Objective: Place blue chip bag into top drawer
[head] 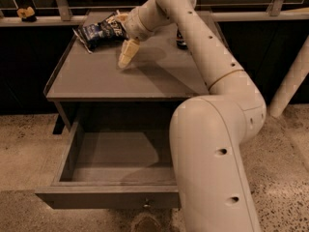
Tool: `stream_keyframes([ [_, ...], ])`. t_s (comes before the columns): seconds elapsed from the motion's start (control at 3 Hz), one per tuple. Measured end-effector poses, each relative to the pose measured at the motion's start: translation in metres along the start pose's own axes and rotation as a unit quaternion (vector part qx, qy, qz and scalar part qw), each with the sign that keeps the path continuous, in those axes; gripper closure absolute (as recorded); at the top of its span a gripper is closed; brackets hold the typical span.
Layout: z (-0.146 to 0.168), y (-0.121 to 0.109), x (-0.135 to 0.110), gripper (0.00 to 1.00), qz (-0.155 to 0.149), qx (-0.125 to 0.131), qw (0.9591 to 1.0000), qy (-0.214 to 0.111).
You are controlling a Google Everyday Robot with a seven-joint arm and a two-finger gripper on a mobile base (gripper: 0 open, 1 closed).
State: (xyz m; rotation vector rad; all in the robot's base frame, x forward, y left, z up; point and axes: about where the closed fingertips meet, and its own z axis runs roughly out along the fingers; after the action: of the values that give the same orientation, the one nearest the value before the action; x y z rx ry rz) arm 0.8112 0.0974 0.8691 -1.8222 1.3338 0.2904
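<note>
The blue chip bag [99, 32] lies crinkled on the far left corner of the grey table top [96, 76]. My gripper [122, 36] hangs just right of the bag, open, with one finger [126, 53] pointing down at the table top and the other by the bag's upper right edge. It holds nothing. The top drawer [111, 197] is pulled out below the table, its inside bare, with the small knob [147, 204] at the front middle.
A dark soda can [181, 40] stands at the back of the table, mostly hidden behind my arm [207, 57]. My arm's thick lower part [212, 168] covers the drawer's right side. A railing [48, 19] runs behind the table. A pale post [289, 86] leans at right.
</note>
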Motion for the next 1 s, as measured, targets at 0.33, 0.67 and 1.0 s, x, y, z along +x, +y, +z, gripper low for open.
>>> stream_keyframes([
  [0.33,0.0150,-0.0036,0.0110,0.00,0.007,-0.017,0.9998,0.004],
  [0.67,0.0150,-0.0037,0.0109,0.00,0.007,-0.017,0.9998,0.004],
  [1.0,0.0200,-0.0054,0.0071,0.00,0.004,-0.019,0.9998,-0.008],
])
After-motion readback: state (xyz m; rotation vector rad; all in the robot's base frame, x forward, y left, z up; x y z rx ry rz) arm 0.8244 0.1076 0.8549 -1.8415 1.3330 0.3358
